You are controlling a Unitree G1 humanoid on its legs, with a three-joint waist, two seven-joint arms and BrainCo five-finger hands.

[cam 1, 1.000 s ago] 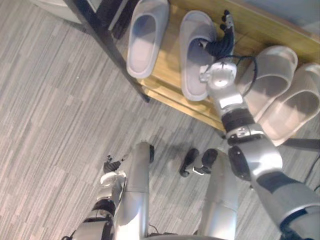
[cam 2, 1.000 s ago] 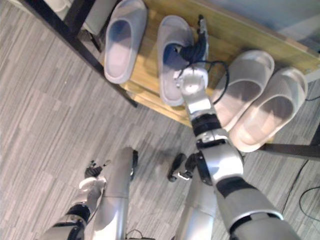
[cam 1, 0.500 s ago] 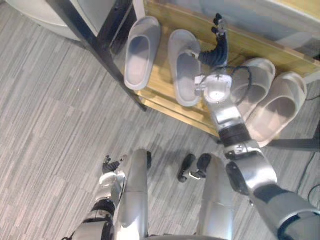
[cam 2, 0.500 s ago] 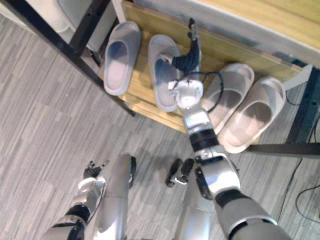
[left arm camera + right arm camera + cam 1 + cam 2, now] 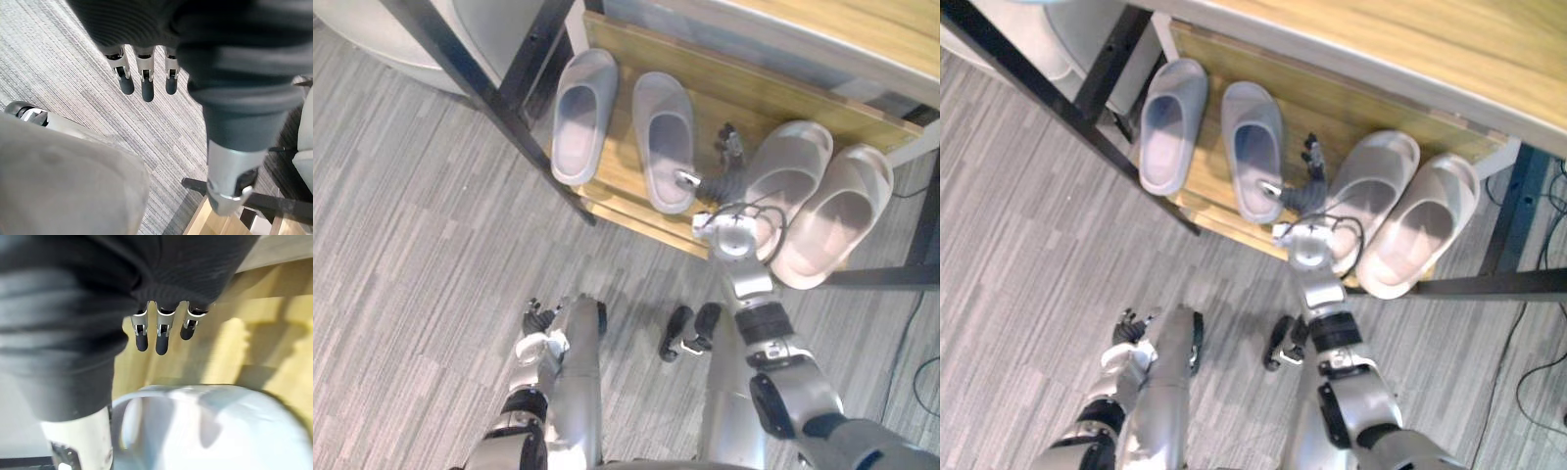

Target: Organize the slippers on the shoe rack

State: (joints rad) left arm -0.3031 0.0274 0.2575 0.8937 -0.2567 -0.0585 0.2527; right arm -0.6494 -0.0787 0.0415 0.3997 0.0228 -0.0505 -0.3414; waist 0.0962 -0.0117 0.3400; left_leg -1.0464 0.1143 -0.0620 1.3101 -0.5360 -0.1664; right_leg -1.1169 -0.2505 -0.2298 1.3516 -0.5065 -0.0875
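On the shoe rack's low wooden shelf [image 5: 736, 102] stand two grey slippers, one at the left [image 5: 581, 117] and one beside it [image 5: 666, 137]. To their right sit two beige slippers [image 5: 789, 184] [image 5: 838, 217], their heels over the front edge. My right hand [image 5: 730, 168] hovers open over the shelf's front, between the right grey slipper and the nearer beige one, holding nothing. The right wrist view shows its straight fingers [image 5: 157, 335] above the wood, with a grey slipper [image 5: 210, 426] close below. My left hand [image 5: 537, 318] hangs open low over the carpet.
A black metal post [image 5: 478, 86] of the rack slants down at the left, with a pale rounded object [image 5: 372, 29] behind it. A second wooden shelf [image 5: 862, 29] runs above. Grey striped carpet [image 5: 411, 245] covers the floor in front.
My right hand has drawn back from over the right grey slipper's toe end to the shelf's front edge. The camera has moved, so more of the rack shows. The slippers stay put.
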